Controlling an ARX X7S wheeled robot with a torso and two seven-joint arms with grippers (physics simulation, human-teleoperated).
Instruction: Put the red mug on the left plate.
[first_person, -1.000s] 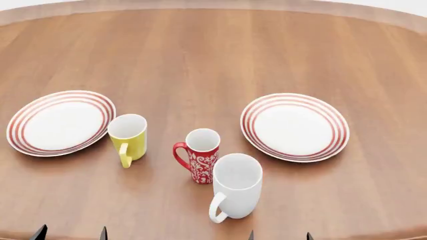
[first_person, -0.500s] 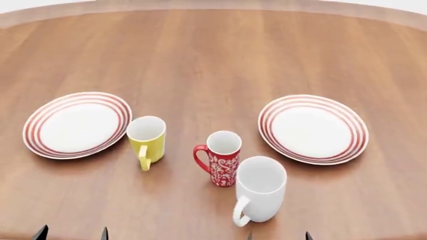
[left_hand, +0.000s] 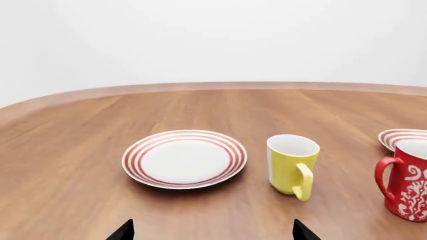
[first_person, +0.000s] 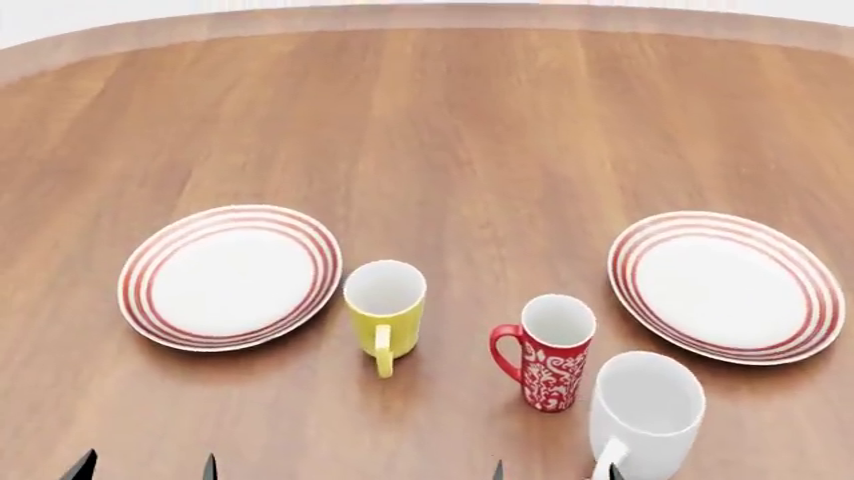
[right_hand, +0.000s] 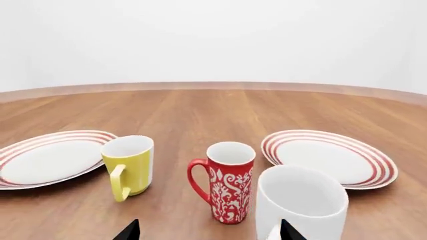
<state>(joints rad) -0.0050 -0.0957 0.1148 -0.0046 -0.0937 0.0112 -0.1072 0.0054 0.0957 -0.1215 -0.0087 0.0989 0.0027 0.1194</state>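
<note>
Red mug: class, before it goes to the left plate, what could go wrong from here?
1. The white mug stands very close beside the red mug; a reaching pincer might knock it.
2. The yellow mug stands between the red mug and the left plate, so a low carry could hit it.
3. A second identical plate sits right, inviting a wrong placement.
</note>
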